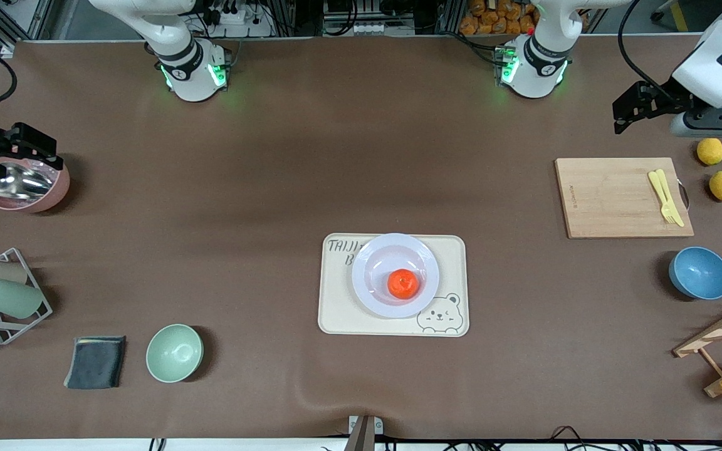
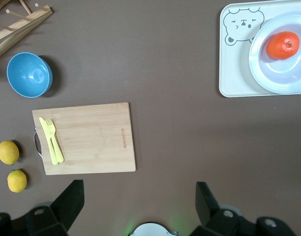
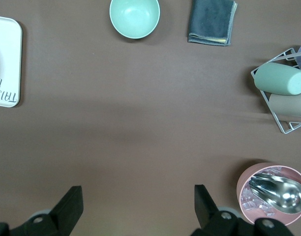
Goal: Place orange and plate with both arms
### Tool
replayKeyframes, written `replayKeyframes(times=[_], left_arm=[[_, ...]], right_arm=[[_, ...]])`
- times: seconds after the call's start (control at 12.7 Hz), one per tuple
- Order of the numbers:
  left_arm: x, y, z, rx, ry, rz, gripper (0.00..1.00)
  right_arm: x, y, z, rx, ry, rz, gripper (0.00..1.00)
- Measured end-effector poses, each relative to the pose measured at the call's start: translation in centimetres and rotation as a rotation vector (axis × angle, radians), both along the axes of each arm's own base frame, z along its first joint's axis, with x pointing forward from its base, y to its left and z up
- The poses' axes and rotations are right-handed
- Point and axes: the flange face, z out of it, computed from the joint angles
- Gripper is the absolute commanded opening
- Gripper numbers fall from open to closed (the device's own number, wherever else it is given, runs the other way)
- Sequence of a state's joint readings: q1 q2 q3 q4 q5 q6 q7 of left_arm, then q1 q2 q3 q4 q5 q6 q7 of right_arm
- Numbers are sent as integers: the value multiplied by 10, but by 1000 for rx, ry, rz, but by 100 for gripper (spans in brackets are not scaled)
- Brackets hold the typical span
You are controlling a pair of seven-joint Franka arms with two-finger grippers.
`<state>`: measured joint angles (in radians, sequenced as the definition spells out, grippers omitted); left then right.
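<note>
- Surface (image 1: 311, 156): brown, tray (image 1: 336, 313) at its middle.
- Plate (image 1: 373, 282): pale lavender, round, on tray, covers part of the tray's lettering.
- Orange (image 1: 403, 284): red-orange, inside plate, off-centre toward the bear print.
- Left hand (image 1: 625, 116): released, empty, over surface near cutting board (image 1: 612, 200) and 2 lemons (image 1: 710, 151).
- Right hand (image 1: 19, 145): released, empty, over pink bowl (image 1: 54, 194); partly cut off.

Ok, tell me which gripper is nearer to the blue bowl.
Left. The left gripper hangs open at the left arm's end of the table, near the cutting board that lies beside the blue bowl. The right gripper is over the pink bowl at the right arm's end.
</note>
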<state>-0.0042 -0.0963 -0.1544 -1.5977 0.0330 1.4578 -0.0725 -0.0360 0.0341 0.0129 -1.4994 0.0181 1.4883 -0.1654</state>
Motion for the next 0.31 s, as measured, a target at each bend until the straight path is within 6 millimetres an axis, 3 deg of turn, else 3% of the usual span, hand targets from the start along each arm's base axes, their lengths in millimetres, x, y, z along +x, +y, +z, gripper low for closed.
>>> replayKeyframes(times=[0.31], left_arm=[[0,0,0,0,0,0,100]], right_arm=[[-2,-1,7,-1,-24,-2,100]])
